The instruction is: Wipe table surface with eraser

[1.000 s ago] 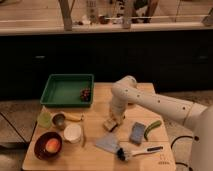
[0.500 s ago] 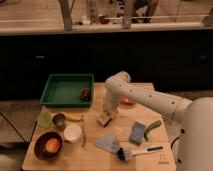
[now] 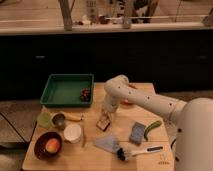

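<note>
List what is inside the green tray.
The green plastic tray holds one small dark reddish thing by its right wall, unidentifiable. Nothing covers the tray; the pincer hangs outside it, holding the small tan eraser block.

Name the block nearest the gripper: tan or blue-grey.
The tan eraser, held in the gripper at the table's centre; the blue-grey sponge lies apart.

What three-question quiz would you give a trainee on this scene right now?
1. True or false: the eraser lies in the tray.
2. The gripper is holding: A) eraser B) brush C) bowl?
3. Fill in: the blue-grey block on the table, right of the eraser in the picture, is the ___.
Key: 1 false, it is in the gripper. 2 A. 3 sponge.
</note>
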Motion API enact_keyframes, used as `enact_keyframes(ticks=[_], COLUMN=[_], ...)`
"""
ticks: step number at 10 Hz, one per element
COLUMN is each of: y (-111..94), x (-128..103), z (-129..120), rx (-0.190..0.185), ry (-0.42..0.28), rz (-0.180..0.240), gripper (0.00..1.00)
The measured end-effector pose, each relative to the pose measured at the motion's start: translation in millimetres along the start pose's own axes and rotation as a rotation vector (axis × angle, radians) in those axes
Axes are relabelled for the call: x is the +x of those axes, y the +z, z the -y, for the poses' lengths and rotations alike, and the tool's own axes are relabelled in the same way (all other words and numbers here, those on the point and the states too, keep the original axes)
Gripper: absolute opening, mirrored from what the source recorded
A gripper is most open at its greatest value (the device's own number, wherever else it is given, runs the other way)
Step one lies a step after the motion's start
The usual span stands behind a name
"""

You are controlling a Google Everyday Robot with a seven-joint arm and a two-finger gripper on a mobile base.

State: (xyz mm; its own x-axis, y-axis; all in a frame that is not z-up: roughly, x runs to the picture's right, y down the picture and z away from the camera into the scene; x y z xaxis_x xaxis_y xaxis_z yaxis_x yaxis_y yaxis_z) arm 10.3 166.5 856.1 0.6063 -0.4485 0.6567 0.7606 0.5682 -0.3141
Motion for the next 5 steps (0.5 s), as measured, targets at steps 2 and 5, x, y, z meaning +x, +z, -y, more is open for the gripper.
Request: enact_keyframes(ticks=[2,5], y=[0.4,0.3], x=[-0.9,-0.8], z=[1.4,1.2], rx=[0.000,0.000], ry=[-0.003,-0.002], rz=[0.000,0.000], gripper=[0.00,0.00])
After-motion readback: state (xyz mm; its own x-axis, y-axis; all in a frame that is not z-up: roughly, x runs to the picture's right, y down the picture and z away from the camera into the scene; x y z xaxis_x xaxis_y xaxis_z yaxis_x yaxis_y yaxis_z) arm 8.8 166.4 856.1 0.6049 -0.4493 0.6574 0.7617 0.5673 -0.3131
